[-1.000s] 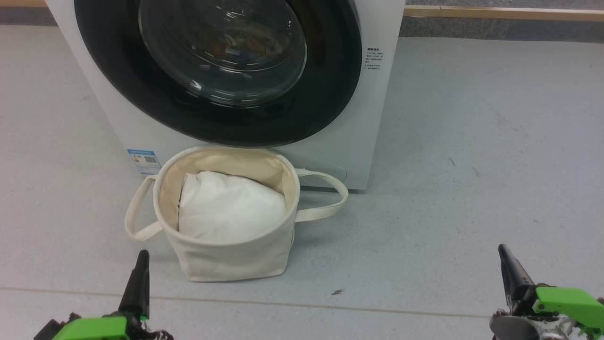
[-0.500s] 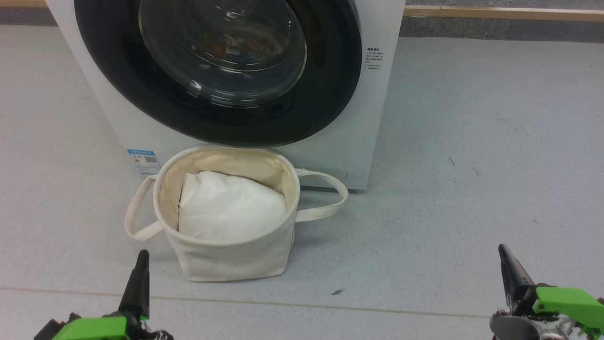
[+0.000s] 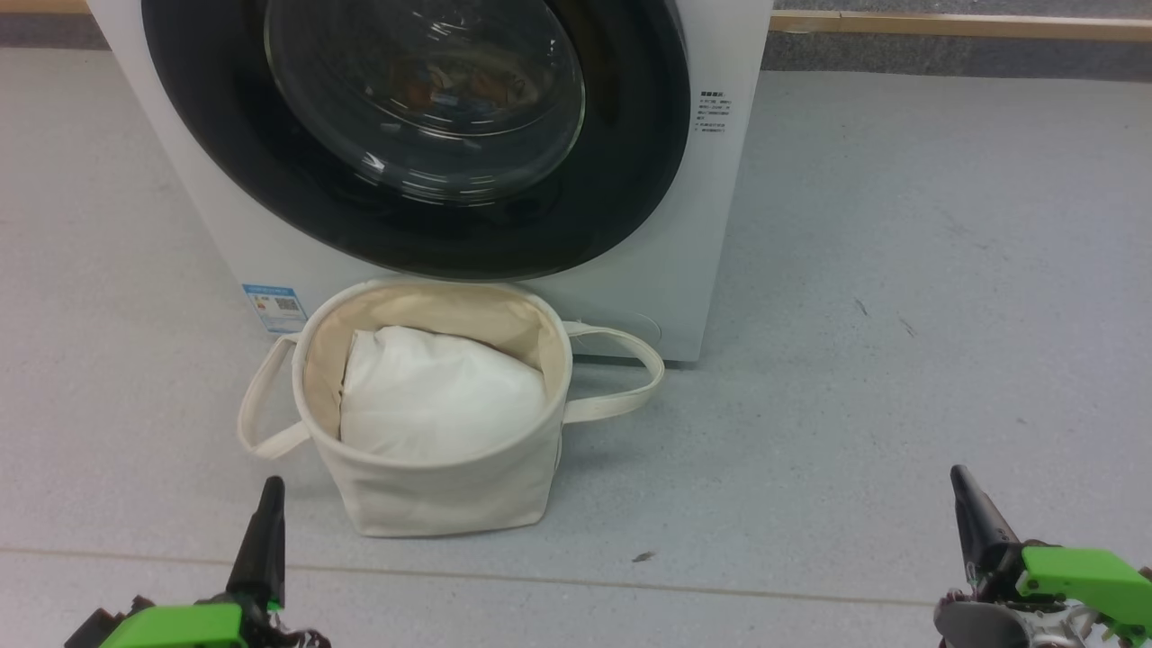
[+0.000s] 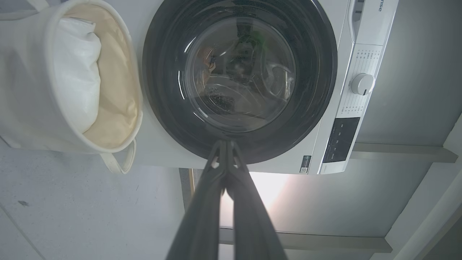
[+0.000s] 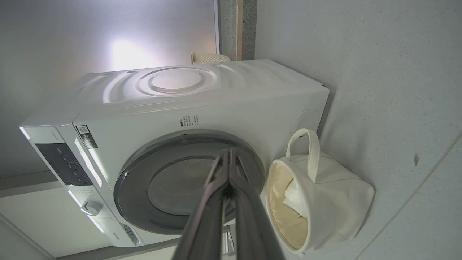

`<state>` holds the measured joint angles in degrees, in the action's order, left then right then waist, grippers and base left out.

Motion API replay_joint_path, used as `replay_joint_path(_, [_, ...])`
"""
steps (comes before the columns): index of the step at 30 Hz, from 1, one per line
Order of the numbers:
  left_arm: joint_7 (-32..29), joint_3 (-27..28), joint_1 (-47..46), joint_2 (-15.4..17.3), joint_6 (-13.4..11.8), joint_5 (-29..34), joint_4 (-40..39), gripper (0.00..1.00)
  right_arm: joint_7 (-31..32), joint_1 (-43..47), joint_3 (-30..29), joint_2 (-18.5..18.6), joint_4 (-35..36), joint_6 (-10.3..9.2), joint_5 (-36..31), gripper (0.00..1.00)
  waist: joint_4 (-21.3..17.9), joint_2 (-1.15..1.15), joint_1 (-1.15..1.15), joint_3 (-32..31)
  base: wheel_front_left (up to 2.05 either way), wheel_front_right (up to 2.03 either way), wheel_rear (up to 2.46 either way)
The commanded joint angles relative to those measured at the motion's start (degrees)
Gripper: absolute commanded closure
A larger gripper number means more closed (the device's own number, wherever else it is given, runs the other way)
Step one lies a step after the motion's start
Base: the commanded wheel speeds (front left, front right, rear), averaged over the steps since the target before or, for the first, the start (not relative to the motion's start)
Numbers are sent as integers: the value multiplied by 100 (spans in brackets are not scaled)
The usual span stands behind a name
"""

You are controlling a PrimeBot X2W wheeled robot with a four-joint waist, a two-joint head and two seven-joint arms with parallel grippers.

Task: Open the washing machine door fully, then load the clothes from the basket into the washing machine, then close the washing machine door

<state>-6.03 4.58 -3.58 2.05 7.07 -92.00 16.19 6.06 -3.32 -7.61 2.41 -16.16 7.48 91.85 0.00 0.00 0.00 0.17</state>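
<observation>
Both jaws clenched empty, basket [image 3: 432, 495] ahead nearer the left, washing machine door [image 3: 207, 135] closed beyond

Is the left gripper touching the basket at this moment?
Apart. In the head view, bare floor shows between the left gripper and the basket; the left wrist view has the basket off to the side of its fingers.

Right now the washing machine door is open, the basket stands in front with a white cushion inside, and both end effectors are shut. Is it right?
One thing is wrong: the door is closed, as the head view shows. The basket with the white cushion and the shut left end effector and right end effector are as you say.
</observation>
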Motion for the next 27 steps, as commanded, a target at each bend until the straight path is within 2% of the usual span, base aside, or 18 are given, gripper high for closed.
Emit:
replay_joint_path(1, [-45,193,-262,83,42,-18,-212,100,42,-287,110,47,212,1,32,100,0,0,0,0,0,0,0])
replay_joint_path(27, [-45,193,-262,83,42,-18,-213,100,42,-287,110,47,212,1,32,100,0,0,0,0,0,0,0])
